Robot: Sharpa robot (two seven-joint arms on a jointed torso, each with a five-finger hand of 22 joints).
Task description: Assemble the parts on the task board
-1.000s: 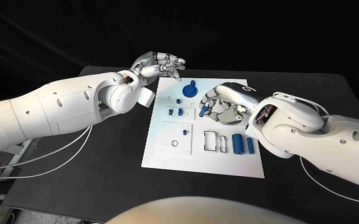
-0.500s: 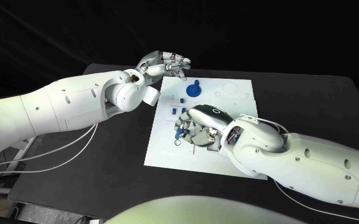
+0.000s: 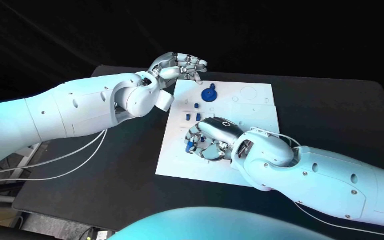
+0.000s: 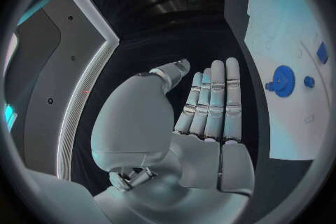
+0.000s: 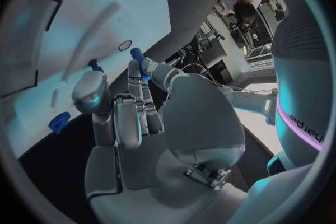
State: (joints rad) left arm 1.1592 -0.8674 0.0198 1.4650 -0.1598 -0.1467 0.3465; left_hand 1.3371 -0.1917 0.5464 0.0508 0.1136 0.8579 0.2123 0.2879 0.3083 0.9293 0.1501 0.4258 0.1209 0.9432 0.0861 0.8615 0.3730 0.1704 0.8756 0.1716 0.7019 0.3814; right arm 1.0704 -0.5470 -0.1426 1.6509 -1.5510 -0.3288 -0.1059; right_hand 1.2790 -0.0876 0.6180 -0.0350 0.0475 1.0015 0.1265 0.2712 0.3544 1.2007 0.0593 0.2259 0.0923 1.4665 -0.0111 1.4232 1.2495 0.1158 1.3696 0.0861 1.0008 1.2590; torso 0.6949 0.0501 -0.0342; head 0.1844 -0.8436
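Observation:
The white task board point(image 3: 177, 159) lies mid-table. My right hand point(image 3: 210, 140) hovers low over its left-middle area and pinches a small blue part point(image 5: 137, 55) between thumb and fingertip; that part point(image 3: 190, 146) peeks out at the hand's left side. The right forearm hides the board's near right portion. A round blue gear-like part point(image 3: 208, 94) sits near the board's far edge, with small blue pegs point(image 3: 190, 116) just behind the right hand. My left hand point(image 3: 180, 65) is raised beyond the board's far left corner, fingers straight and holding nothing point(image 4: 206, 112). The gear point(image 4: 283, 79) lies beside it.
Black tabletop point(image 3: 96, 173) surrounds the board. White cables point(image 3: 76, 159) hang under the left arm at the table's left side. The board point(image 5: 84, 5) shows a dark-outlined rectangular recess point(image 5: 43, 7) and a small ring point(image 5: 125, 45) ahead of the right fingers.
My right hand swung from the board's right side across to its left-middle, at about the same height, its arm now covering the near right part. The left hand stayed where it was.

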